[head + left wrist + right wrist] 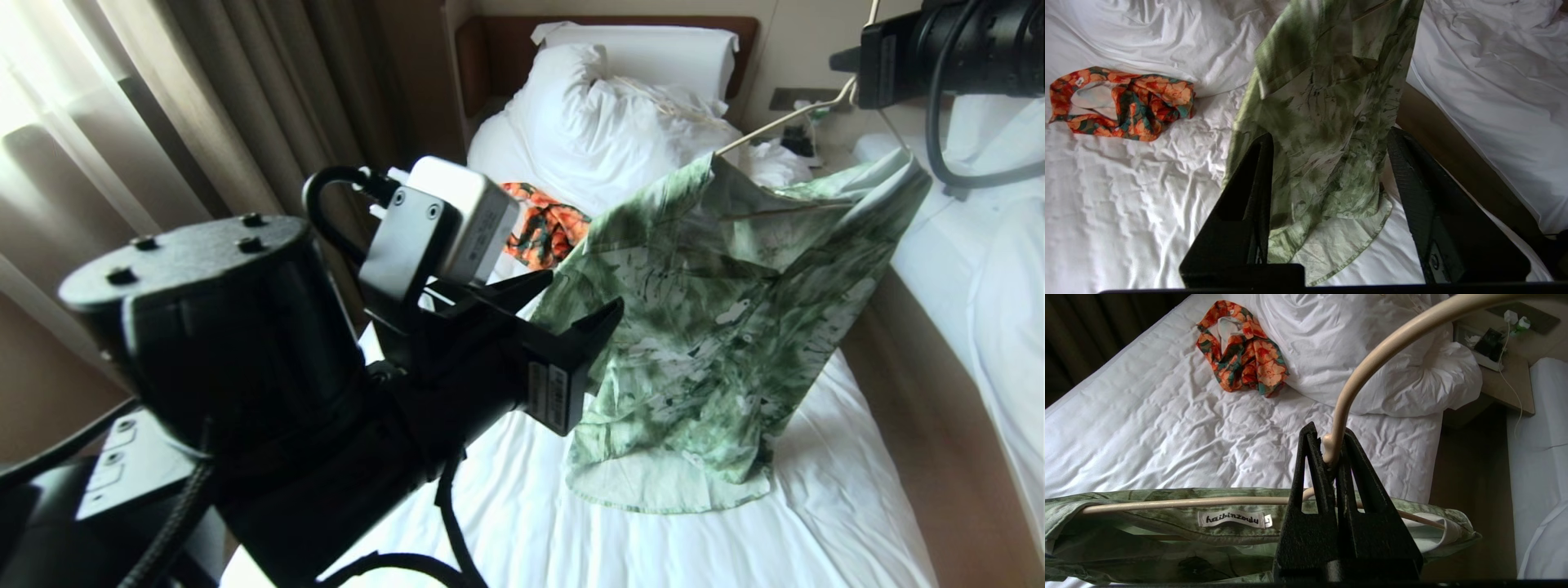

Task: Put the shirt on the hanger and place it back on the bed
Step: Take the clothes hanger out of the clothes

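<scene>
The right gripper (pixel 1331 457) is clamped on the neck of the cream wire hanger (pixel 1372 363), holding it above the bed (pixel 816 506). The green floral shirt (pixel 702 327) hangs from the hanger, its hem touching the sheet. The left gripper (pixel 1327 163) stands with jaws apart just beside the shirt, holding nothing. Beyond the shirt lie an orange patterned garment (pixel 543 233) and the bunched white duvet (pixel 604 122).
</scene>
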{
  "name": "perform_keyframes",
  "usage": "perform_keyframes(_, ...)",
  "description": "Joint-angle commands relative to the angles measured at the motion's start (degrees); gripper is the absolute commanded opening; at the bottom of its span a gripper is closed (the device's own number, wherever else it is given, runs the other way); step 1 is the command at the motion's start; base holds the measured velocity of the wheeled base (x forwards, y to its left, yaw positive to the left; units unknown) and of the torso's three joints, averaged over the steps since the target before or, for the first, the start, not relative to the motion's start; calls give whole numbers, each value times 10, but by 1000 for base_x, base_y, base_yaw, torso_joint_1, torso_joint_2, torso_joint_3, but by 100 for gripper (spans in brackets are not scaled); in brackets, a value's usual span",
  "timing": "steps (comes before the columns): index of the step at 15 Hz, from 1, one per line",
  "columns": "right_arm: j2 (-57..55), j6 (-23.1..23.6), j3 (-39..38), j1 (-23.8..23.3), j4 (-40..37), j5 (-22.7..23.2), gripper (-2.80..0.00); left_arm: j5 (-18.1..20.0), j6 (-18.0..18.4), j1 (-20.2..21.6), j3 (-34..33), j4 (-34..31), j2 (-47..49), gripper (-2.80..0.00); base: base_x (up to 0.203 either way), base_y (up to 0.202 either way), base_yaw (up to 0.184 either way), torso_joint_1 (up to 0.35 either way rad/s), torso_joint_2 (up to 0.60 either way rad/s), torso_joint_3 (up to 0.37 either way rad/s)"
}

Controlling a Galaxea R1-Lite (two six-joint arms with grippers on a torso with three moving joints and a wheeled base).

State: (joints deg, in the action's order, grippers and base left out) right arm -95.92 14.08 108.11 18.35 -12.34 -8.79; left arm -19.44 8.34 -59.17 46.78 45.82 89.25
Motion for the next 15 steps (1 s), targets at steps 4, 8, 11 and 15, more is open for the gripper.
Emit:
perform_keyframes(4, -5, -10, 1, 5, -4, 1, -280, -36, 44, -28, 147, -34, 129, -280, 0, 0, 0, 0, 0, 0)
perform_keyframes(8, -8, -39, -1, 20, -5, 1, -280, -52, 73, -26, 214, -32, 189, -280, 0, 0, 0, 0, 0, 0)
perform_keyframes(11, -8, -40, -4, 24, -4, 1, -280, -52, 74, -26, 237, -33, 193, -280, 0, 0, 0, 0, 0, 0)
perform_keyframes(15, -17, -41, -4, 36, -3, 0, -280, -54, 74, -48, 282, -36, 223, -280, 0, 0, 0, 0, 0, 0)
